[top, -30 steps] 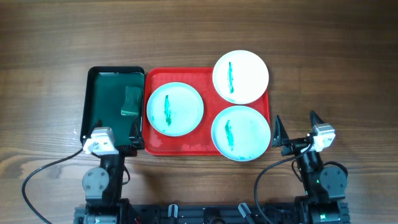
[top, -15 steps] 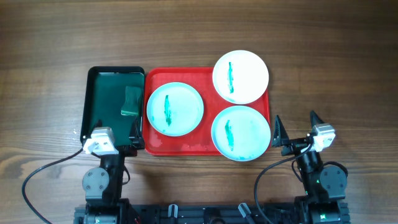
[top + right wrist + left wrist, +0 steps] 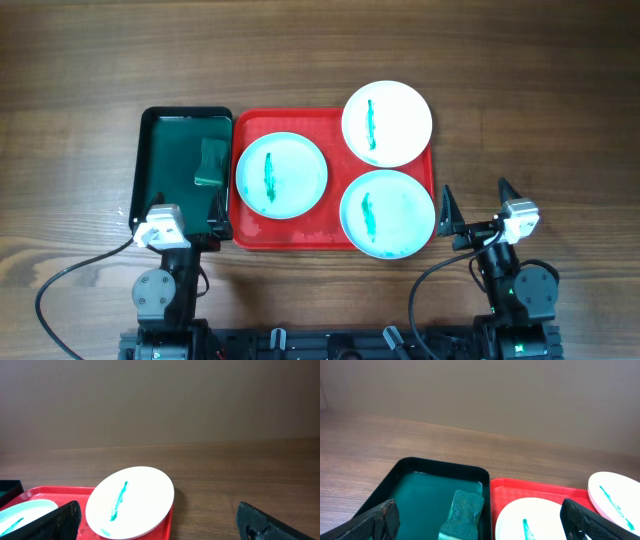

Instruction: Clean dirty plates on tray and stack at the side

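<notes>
The red tray (image 3: 300,235) lies mid-table with three round plates on it, each with a green-teal smear. One plate (image 3: 281,175) lies flat at its left. A second plate (image 3: 387,123) overhangs the far right corner, and a third plate (image 3: 387,213) overhangs the near right corner. My left gripper (image 3: 188,207) is open over the near end of the dark green tray, empty. My right gripper (image 3: 475,195) is open over bare wood just right of the near plate. In the right wrist view the far plate (image 3: 130,502) lies ahead, left of centre between my fingers (image 3: 55,522).
A dark green tray (image 3: 170,150) touches the red tray's left side and holds a green sponge (image 3: 210,162). In the left wrist view the sponge (image 3: 465,515) lies ahead between my fingers (image 3: 380,520). Bare wooden table (image 3: 540,120) surrounds both trays.
</notes>
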`<state>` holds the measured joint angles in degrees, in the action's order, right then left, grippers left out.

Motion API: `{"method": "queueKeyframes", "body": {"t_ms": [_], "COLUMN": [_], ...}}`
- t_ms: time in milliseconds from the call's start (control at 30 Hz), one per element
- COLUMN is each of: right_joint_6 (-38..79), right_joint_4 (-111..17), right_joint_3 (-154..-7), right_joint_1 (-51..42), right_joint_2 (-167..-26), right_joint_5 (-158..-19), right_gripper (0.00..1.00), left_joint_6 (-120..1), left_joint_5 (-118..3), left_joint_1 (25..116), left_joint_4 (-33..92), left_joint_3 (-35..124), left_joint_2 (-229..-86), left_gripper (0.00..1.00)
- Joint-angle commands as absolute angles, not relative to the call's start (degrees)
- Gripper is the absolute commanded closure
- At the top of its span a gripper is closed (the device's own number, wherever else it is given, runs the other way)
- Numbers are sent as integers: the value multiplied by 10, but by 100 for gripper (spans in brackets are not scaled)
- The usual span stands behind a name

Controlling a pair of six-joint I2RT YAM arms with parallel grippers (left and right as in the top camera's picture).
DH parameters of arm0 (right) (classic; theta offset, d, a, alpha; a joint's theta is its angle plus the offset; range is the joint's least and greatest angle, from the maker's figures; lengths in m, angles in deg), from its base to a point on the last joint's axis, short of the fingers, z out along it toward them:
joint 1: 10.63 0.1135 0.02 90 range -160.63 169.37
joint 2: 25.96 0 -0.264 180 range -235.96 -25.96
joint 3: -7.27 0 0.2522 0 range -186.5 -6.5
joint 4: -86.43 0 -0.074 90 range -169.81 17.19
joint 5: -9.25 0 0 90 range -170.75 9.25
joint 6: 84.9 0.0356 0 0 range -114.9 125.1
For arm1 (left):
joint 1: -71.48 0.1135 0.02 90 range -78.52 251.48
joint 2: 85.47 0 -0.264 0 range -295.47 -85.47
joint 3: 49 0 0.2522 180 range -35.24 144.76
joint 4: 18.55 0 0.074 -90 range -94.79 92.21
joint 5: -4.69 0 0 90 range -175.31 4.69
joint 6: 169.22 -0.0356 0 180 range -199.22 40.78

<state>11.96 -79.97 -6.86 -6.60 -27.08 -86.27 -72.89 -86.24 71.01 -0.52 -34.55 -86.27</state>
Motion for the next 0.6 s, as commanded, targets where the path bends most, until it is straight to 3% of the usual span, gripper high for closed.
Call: {"method": "queueKeyframes", "body": {"t_ms": [0, 567], "right_joint_6": [126, 128], "right_joint_4": [-801, -802], "right_joint_3": [-68, -68], "right_joint_1": [-66, -66], "right_joint_2": [-273, -273], "right_joint_5": [-863, -868], "right_gripper": [0, 0], "left_joint_6": [-729, -730], "left_joint_5": [-855, -855], "left_joint_1": [709, 709], "left_joint_4": [-7, -16], "left_joint_3": [-349, -348], "left_joint_2": [-859, -859], "left_gripper": [0, 0]}}
